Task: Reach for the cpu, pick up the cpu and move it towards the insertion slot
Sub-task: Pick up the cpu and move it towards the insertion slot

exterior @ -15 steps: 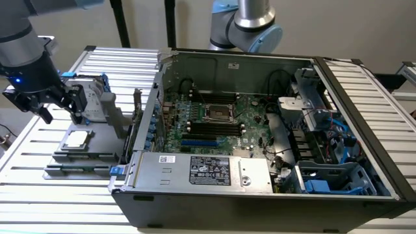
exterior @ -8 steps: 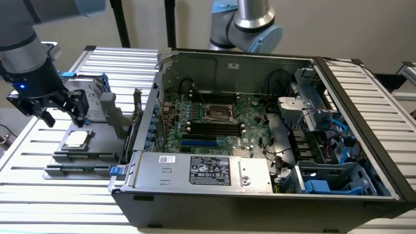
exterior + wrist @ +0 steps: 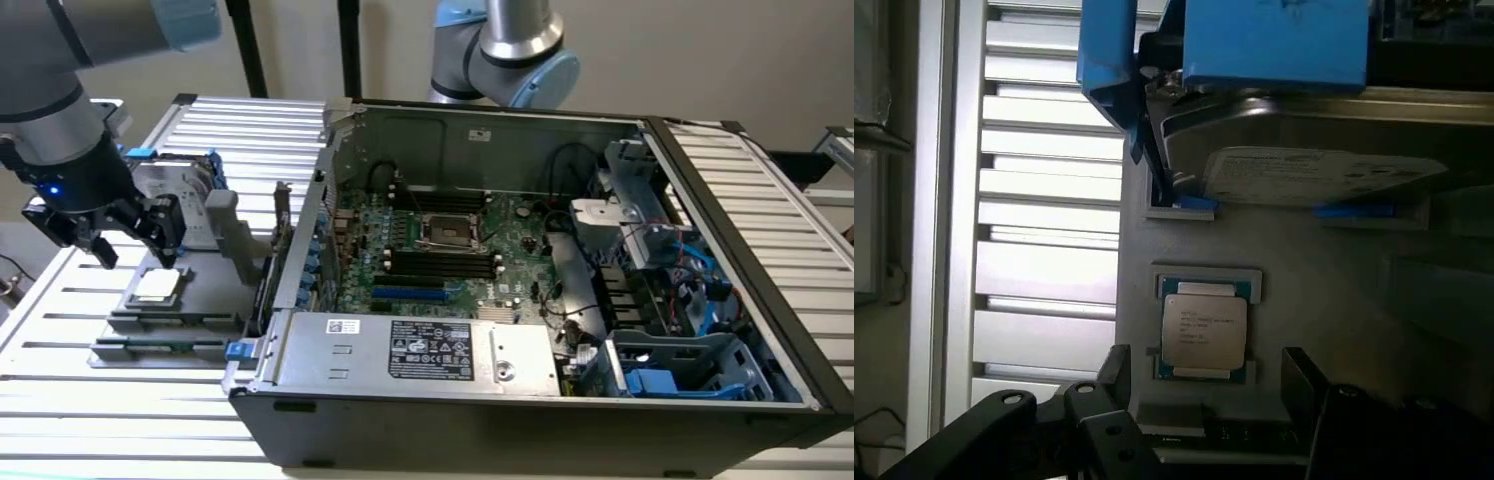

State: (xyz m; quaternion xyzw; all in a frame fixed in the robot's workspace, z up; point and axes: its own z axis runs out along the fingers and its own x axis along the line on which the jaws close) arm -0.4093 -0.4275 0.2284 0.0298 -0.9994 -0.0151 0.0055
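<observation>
Gripper [image 3: 131, 245] hangs just above the cpu [image 3: 154, 285], fingers apart with the gap over the chip, which lies flat in its square seat mid-holder [image 3: 1334, 300], well apart from the insertion slot [image 3: 450, 232] inside the computer case [image 3: 534, 135].

Silver-grey arm [image 3: 60, 120] with pale blue joint caps [image 3: 541, 80]; black fingers [image 3: 166, 238], blue light [image 3: 54, 190].
</observation>
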